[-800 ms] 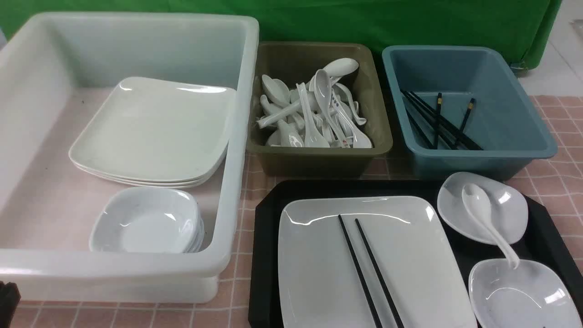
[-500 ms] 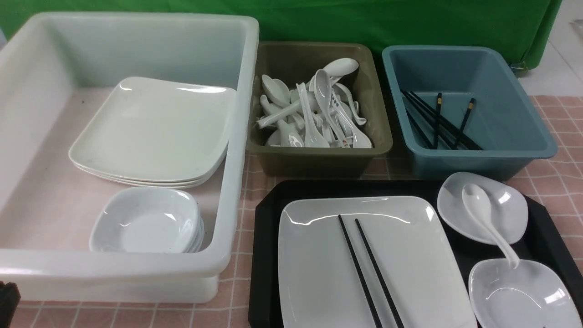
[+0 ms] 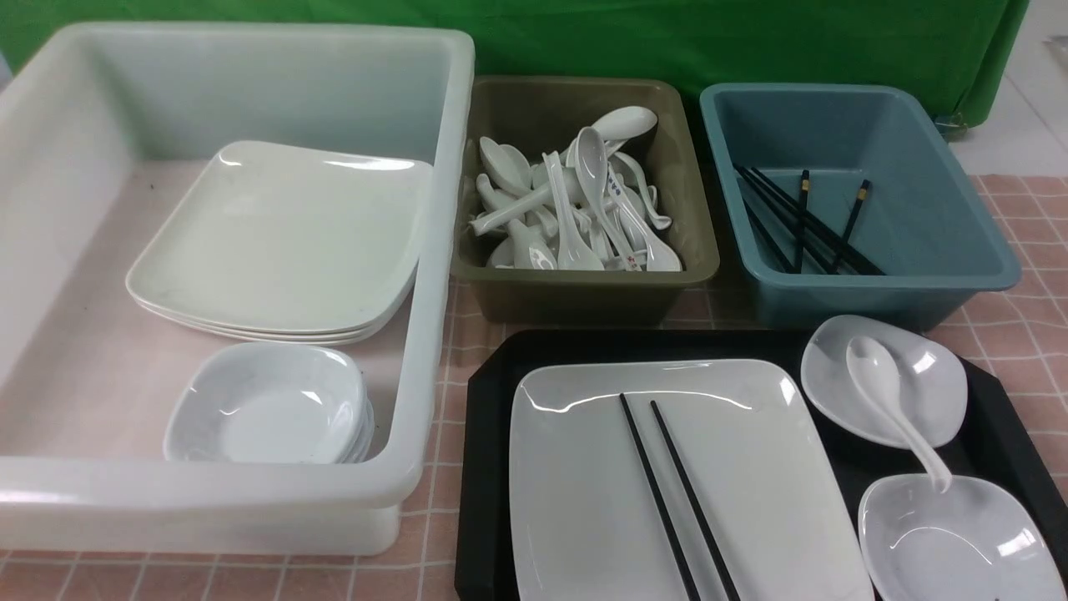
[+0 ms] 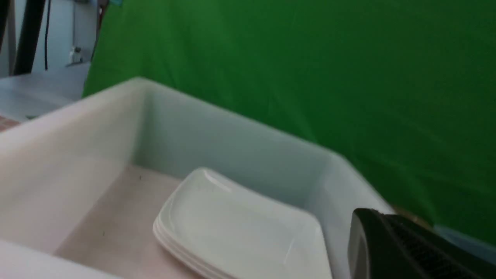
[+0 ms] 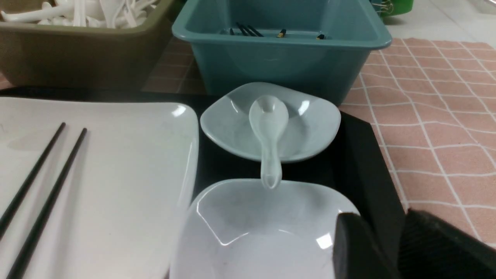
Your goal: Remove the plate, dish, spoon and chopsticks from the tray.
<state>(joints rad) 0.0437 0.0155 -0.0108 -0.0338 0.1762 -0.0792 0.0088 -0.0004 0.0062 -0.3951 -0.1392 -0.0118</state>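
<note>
Nothing cleared yet: on your black textured plastic tray [image 3: 488,434], near right, black chopsticks [image 3: 656,494] lie across the large white squarish plate [image 3: 768,501], a white soup spoon [image 3: 870,367] spans two small white dishes [image 3: 934,376]; left gripper [image 4: 387,240] closed, right gripper [image 5: 378,219] slightly spread, empty.

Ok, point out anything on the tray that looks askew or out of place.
The spoon bridges two dishes: bowl in the far dish, handle tip resting on the rim of the near dish. The chopsticks lie slanted across the plate. Nothing spilled or broken.
</note>
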